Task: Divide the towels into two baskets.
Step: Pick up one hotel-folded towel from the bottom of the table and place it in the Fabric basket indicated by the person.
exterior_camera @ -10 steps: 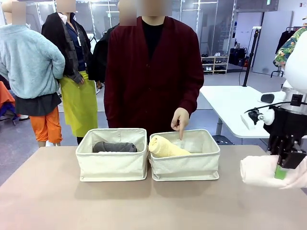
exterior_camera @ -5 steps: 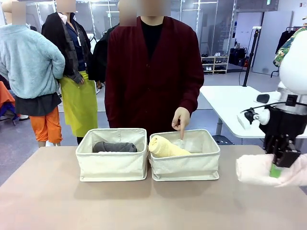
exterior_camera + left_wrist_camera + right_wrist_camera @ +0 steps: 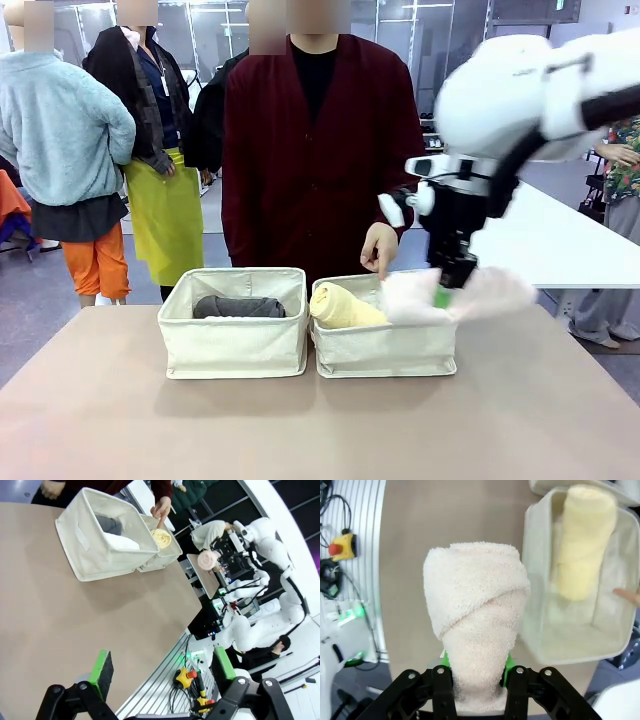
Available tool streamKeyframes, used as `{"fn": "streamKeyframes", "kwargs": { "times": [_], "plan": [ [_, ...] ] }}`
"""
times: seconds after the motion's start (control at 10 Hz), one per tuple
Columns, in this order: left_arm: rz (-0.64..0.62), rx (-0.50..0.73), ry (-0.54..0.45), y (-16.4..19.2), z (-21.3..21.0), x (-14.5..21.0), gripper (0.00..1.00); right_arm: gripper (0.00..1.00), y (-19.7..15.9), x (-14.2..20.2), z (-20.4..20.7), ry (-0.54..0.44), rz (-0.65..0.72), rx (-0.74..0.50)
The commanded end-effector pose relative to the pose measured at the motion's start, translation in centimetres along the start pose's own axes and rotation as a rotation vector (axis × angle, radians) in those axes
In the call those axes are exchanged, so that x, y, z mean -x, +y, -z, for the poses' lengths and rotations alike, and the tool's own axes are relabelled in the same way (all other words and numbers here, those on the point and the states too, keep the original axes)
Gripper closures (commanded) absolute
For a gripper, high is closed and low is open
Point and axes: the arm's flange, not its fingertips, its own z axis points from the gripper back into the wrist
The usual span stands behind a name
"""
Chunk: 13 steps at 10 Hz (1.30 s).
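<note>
Your right claw (image 3: 442,296) is pinching the cream towel (image 3: 455,296) around its middle, and the roll hangs over the desk just short of the right-hand basket (image 3: 385,345), its ends blurred in the front view. From the right wrist camera you see the same towel (image 3: 475,615) squeezed between the green pads (image 3: 507,664), with the desk (image 3: 450,515) beneath it and the open basket (image 3: 580,640) just beside it.

The pale yellow towel (image 3: 343,306) lies in that right-hand basket, tilted with one end propped on the left wall. The person's hand (image 3: 378,249) points one finger down into the basket's back part, close to your claw. The dark grey towel (image 3: 239,307) lies flat in the left-hand basket (image 3: 235,345); the two baskets stand side by side, touching, at the far middle of the desk.

Your left claw (image 3: 162,667) is spread wide with nothing between its pads, hovering at the desk's edge, well apart from both baskets.
</note>
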Motion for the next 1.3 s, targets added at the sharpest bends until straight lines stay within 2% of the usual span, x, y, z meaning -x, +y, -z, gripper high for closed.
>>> {"fn": "streamKeyframes", "kwargs": {
  "times": [0.0,0.3,0.5,1.0,1.2],
  "plan": [
    [0.005,0.006,-0.002,-0.2,-0.3,0.2,0.0,0.63,-4.4,-1.9,-1.2,-0.011,-0.085,-0.019],
    [0.005,0.006,-0.002,-0.2,-0.3,0.2,0.0,0.63,-12.3,-2.0,-0.5,-0.078,-0.104,-0.015],
    [0.005,0.006,-0.002,-0.2,-0.3,0.2,0.0,0.63,-15.8,-1.2,0.2,-0.098,-0.147,-0.034],
    [0.005,0.006,-0.002,-0.2,-0.3,0.2,0.0,0.63,-17.8,-2.6,3.6,-0.118,0.0,0.076],
    [0.005,0.006,-0.002,-0.2,-0.3,0.2,0.0,0.63,-18.1,-2.8,4.4,-0.087,0.028,0.131]
  ]
}}
